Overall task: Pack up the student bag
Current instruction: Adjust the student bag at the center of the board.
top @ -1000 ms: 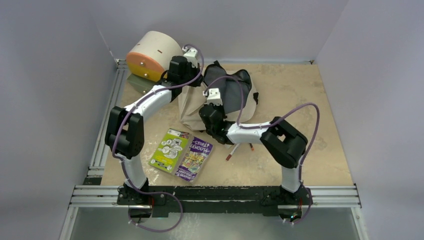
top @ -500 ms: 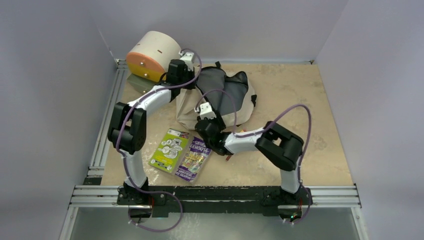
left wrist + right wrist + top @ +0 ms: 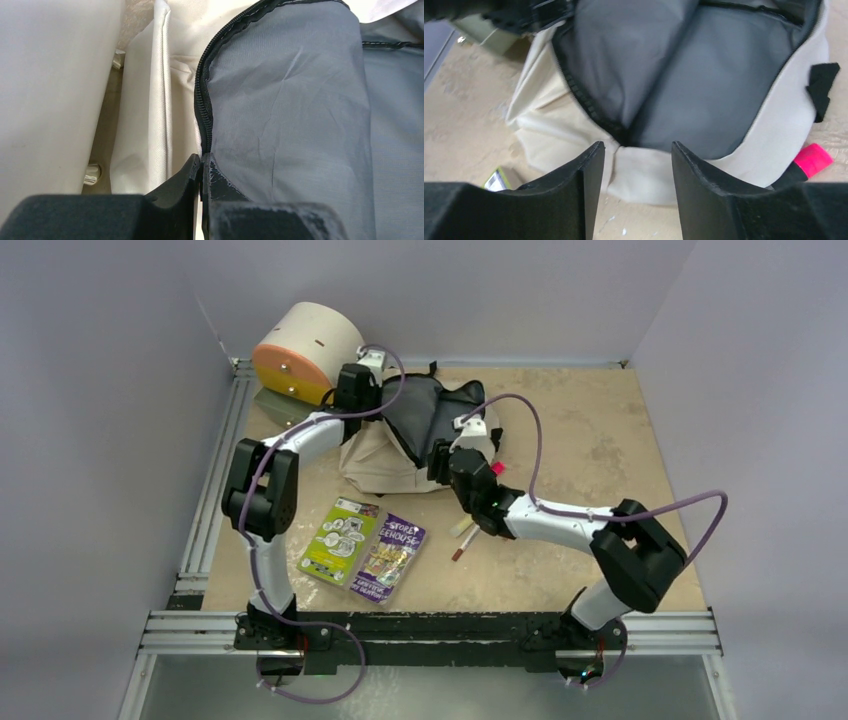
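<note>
Top external view: a soft, slumped bag (image 3: 380, 465) of cream woven fabric lies at the far middle of the table (image 3: 620, 460), a mottled beige board. It sits just beside a rigid cream cylinder (image 3: 310, 340) with an orange end face. The bag's main opening gapes, exposing smooth dark grey lining edged by a black toothed zipper.

Left wrist view: the left gripper (image 3: 202, 167) is clenched on the zippered rim of the bag. Its black fingers are pressed together over the seam where lining meets the cream shell, which creases into a long fold.

Right wrist view: the right gripper (image 3: 636, 149) hangs near the bag's mouth, its blunt, wedge-shaped black fingers spread apart with nothing between them. A marker (image 3: 813, 160) with a bright pink cap lies just beside the bag's side.

On the near table a glossy green book (image 3: 340, 538) and a purple book (image 3: 390, 558) lie flat side by side, apart from the bag. Slim pens (image 3: 464, 538) lie to their right.
</note>
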Motion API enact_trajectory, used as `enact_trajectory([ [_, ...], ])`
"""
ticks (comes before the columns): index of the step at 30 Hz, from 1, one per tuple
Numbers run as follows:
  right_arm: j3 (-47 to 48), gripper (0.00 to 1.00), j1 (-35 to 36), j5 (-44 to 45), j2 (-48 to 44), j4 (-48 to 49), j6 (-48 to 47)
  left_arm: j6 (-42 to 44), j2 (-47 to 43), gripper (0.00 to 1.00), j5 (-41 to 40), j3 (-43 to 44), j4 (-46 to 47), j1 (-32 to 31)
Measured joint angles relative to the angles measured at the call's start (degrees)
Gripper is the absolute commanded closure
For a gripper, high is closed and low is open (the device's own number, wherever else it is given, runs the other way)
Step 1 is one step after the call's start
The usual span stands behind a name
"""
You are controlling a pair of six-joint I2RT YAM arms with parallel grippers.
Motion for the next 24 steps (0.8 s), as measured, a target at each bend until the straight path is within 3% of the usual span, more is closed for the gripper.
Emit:
enact_trajectory([
  [8,7.0,0.57,-4.3,-5.1,8.5,-3.6,7.2,2.6,3.0,1.00,-2.1,0.1,0.1,-0.9],
  [10,9.0,0.58,-5.0,-5.8,10.6,-4.9,9.2,2.8,4.8,0.92,-2.8,0.9,-1.2,-1.5],
  [13,9.8,0.59,-7.0,-6.4,12.3,-6.9,12.2,3.1,7.3,0.72,-4.3,2.8,-3.8,-2.3],
  [17,9.2,0.59,-9.7,-6.6,12.9,-8.9,15.4,2.4,8.1,0.55,-6.8,5.4,-7.4,-2.6],
  [24,6.5,0.60,-14.0,-8.3,12.9,-9.8,17.9,0.8,6.9,0.43,-7.8,5.7,-10.9,-3.1],
])
